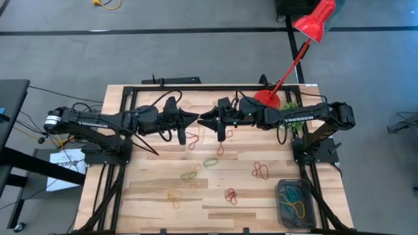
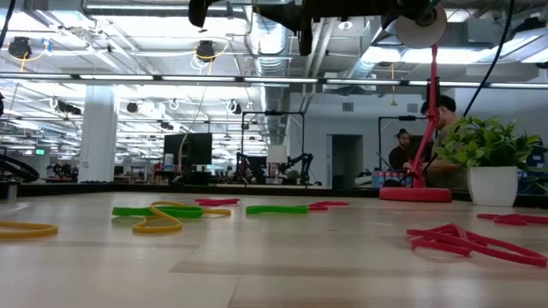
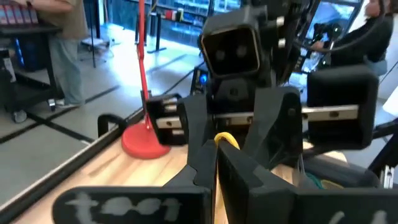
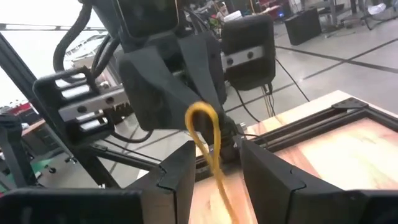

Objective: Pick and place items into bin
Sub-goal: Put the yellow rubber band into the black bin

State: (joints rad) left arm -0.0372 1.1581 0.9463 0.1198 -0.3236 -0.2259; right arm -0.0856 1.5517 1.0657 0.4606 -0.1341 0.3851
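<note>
- Two grippers meet nose to nose above the table's far middle; the left gripper [image 1: 193, 119] has its fingers pinched together on a thin yellow rubber loop [image 4: 205, 134].
- Right gripper [image 1: 204, 119] faces it, fingers partly open either side of that loop, not yet gripping it.
- Loose coloured bands [image 1: 210, 161] lie scattered mid-table.
- Dark grey translucent plastic bin [image 1: 313, 215] sits at the near right corner, several bands inside.
- Judgement: loop is light, limp, stretchy; take the hanging strand, not the pinched end.

A grey floor [image 1: 196, 16] surrounds the wooden table [image 1: 215, 196], beneath a ceiling with exposed ducts [image 2: 274, 34].
</note>
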